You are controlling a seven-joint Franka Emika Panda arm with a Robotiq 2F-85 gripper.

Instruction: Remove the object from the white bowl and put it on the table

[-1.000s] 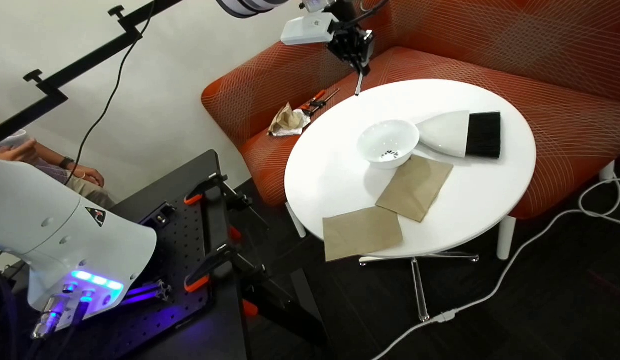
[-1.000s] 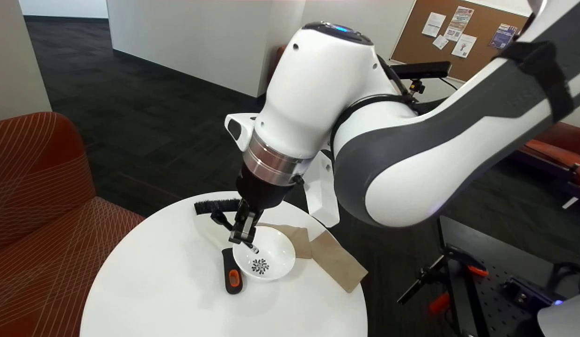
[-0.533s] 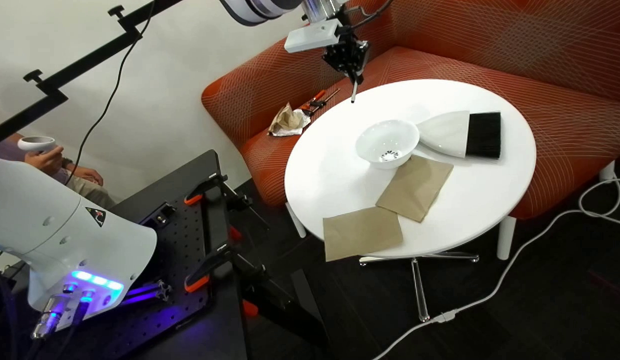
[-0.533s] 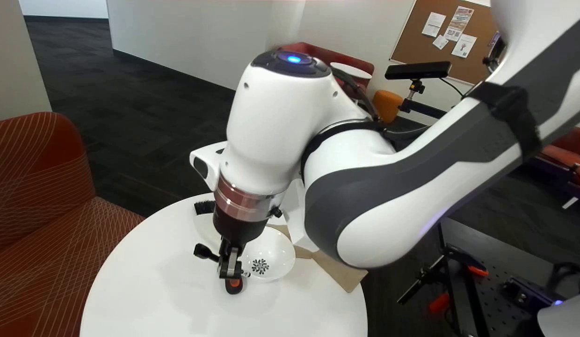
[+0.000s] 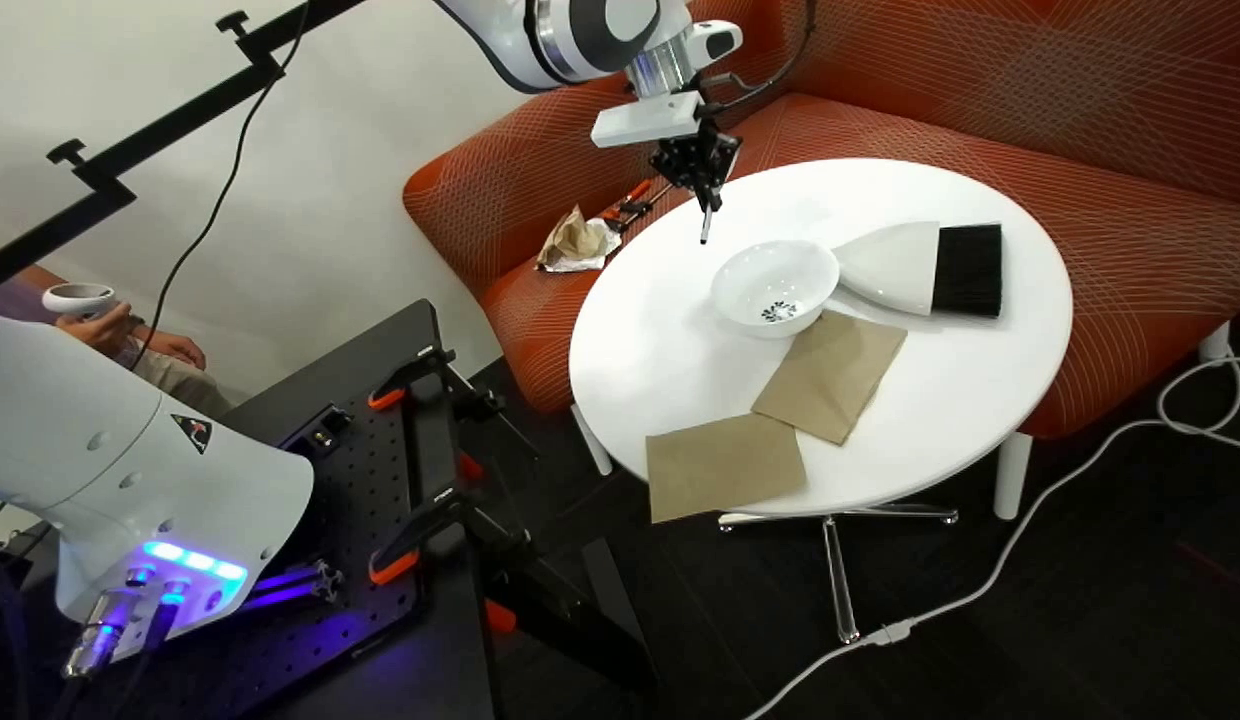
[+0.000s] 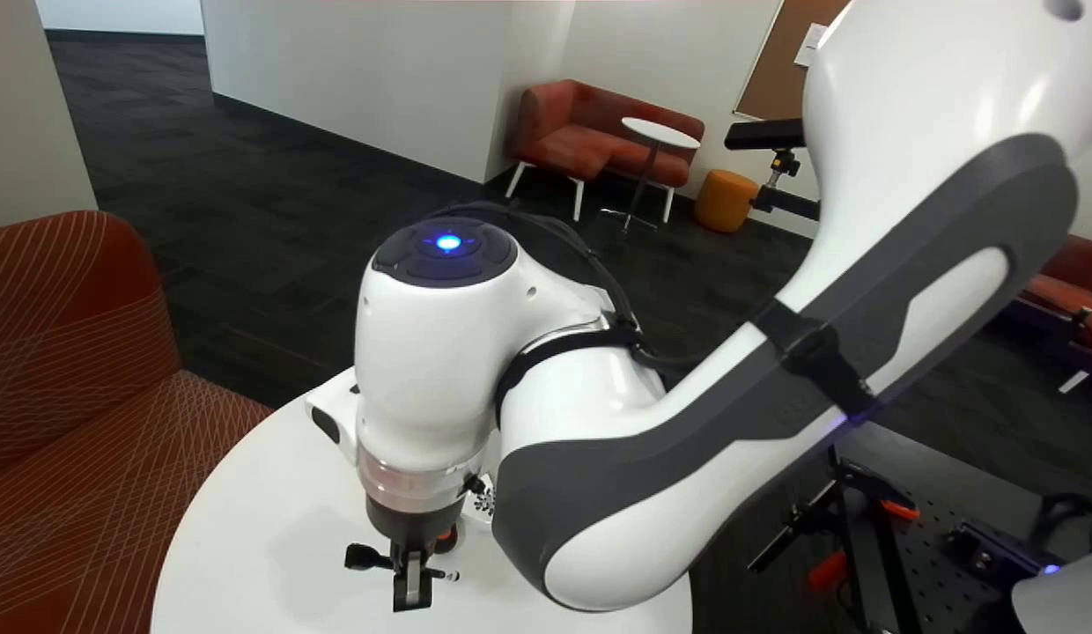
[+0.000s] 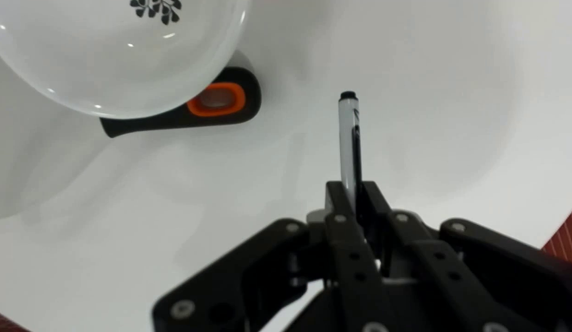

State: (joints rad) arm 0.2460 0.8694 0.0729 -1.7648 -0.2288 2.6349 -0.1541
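In the wrist view the gripper [image 7: 353, 187] reaches up from the lower right, its 2 fingers [image 7: 377, 203] pinching a slim pen [image 7: 348, 138] between their tips. The pen is out of the bowl, right of the frame's middle, over the white table [image 7: 429, 115]. Its pale barrel ends in black, and black markings run along 1 side, too blurred to read. The white bowl [image 7: 97, 60] fills the upper left, a black leaf pattern [image 7: 156, 9] in its bottom. A black handle [image 7: 175, 119] with an orange ring [image 7: 240, 99] shows from beneath its rim.

In an exterior view the pen points downward at the upper middle of the frame, near the bowl and apart from it. Right of the bowl lies a brush [image 5: 895, 265] with black bristles [image 5: 967, 270]; below are 2 brown sheets [image 5: 830, 375], the lower overhanging the table's edge. At the left, the robot base [image 5: 90, 400] carries a dark triangular label [image 5: 192, 433], its print too small to read.

In an exterior view the white arm [image 6: 599, 423] hides most of the bowl; at the lower left, the pen's end sticks out right of the gripper. A paper [image 6: 808, 44], illegible, is on a brown board [image 6: 775, 88] at the upper right.
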